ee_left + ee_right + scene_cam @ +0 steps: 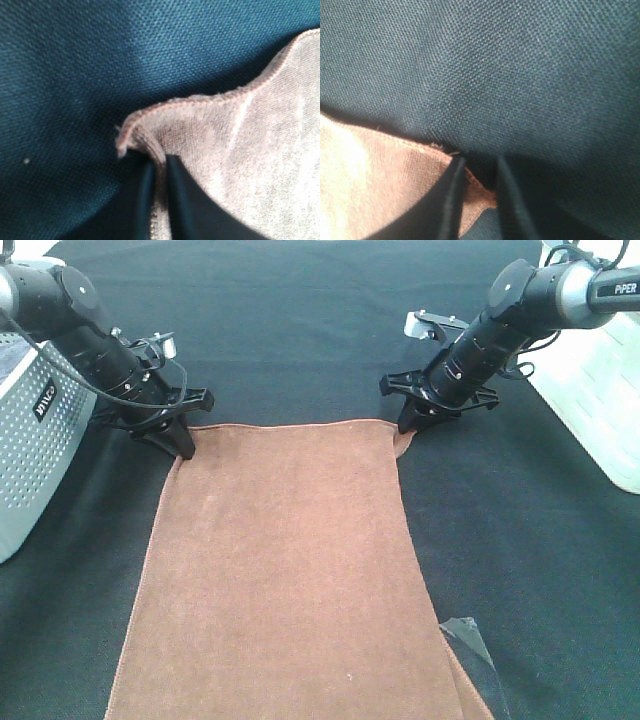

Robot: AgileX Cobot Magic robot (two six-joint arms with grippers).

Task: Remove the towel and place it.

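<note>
Two arms reach in from the far corners of the tabletop, each slanting steeply down and inward so that its wrist points at the black table cloth (300, 320). The left gripper (186, 446) comes down at the towel's far left corner and the right gripper (404, 426) at its far right corner, the two set well apart along the towel's far hem. There is one towel (290, 570), rust-brown, spread flat from the middle of the tabletop to its near edge, where it runs out of view. There is also one grey perforated basket (30, 450) at the left edge, one white object (590, 390) at the right edge, and one scrap of clear film (468, 635) just beside the towel's right hem near the near edge. In the left wrist view the left gripper (159, 161) has its two dark fingers (145, 200) drawn nearly together with the towel (240, 150) corner pinched and puckered up between them. In the right wrist view the right gripper (480, 164) has its fingers (450, 200) standing a little apart, with a clear gap. They straddle the tip of the towel (380, 175) corner, which lies between them on the cloth. No squeeze on the fabric is visible there.
</note>
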